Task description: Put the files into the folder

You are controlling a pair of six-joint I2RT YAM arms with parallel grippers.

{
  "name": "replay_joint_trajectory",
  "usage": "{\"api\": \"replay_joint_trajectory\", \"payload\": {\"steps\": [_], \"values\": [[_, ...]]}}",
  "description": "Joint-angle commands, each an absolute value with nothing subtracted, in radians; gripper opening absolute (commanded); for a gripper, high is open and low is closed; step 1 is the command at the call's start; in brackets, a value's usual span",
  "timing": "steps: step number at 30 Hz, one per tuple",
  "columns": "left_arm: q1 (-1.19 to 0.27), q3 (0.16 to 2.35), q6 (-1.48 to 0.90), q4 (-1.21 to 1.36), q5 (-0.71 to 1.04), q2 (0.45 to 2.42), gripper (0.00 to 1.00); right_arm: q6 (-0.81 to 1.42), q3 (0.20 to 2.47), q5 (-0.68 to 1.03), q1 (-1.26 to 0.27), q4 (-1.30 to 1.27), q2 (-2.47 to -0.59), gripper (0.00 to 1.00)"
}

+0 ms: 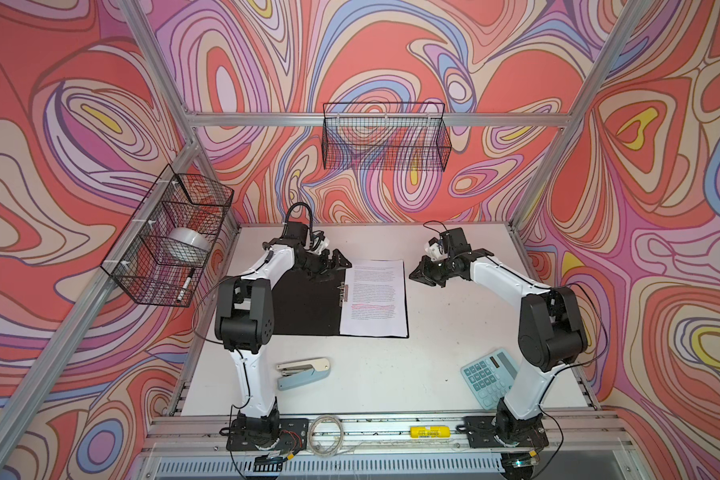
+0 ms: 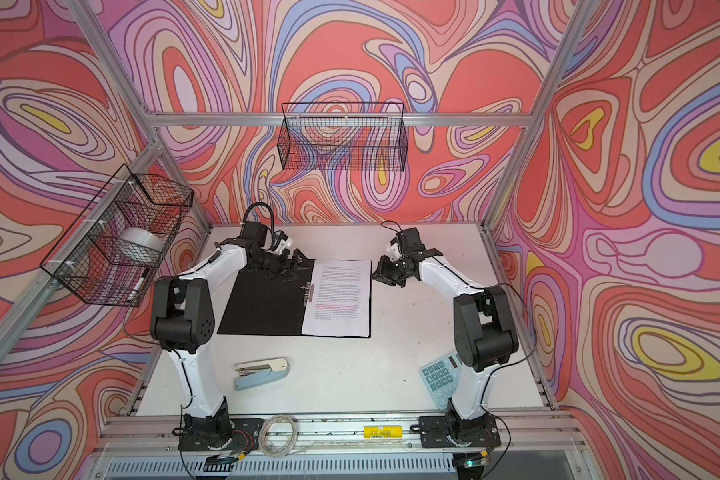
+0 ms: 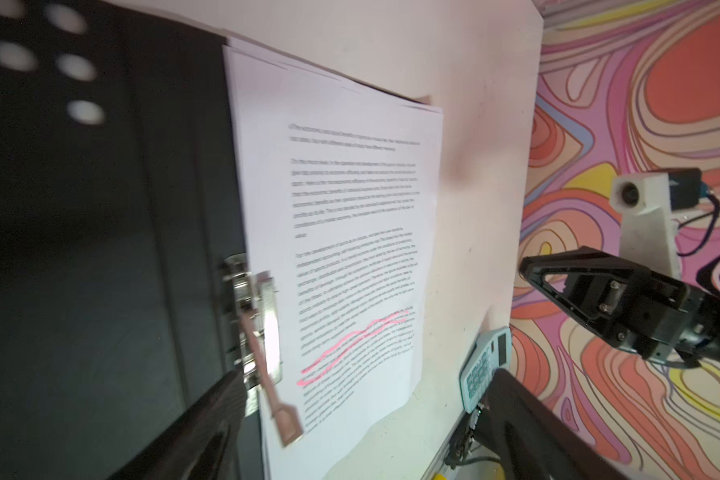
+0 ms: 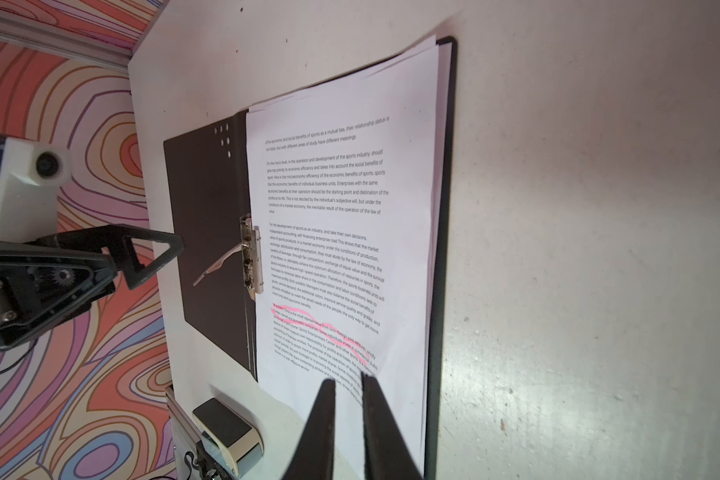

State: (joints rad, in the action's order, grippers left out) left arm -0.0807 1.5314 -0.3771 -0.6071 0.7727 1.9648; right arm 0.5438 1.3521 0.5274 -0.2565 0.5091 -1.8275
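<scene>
Files (image 1: 374,297) in open folder (image 1: 304,309), between left hand (image 1: 332,262) and right hand (image 1: 416,275)

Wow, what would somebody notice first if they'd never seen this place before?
Probably the swirly walls in red, pink and purple, all around the white table. Next, the folder lying open in the middle, black inside, with the files on its right half. The left gripper and right gripper face each other across its far end.

The calculator (image 1: 485,376) (pale blue) sits partly behind the right arm (image 1: 553,328).
</scene>
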Motion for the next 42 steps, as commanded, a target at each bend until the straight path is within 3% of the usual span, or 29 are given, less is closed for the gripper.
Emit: {"api": "replay_joint_trajectory", "payload": {"steps": [1,11,42], "values": [[-0.043,1.497,-0.453,-0.658,0.673,1.904,0.97,0.542,1.367,0.512,-0.259,0.504,-1.817,0.14],[-0.055,1.336,-0.631,-0.558,0.630,1.892,1.00,0.553,1.359,0.499,-0.259,0.494,-1.801,0.14],[-0.226,1.318,-0.724,-0.379,0.698,2.018,1.00,0.523,1.334,0.491,-0.259,0.511,-1.793,0.14]]}}
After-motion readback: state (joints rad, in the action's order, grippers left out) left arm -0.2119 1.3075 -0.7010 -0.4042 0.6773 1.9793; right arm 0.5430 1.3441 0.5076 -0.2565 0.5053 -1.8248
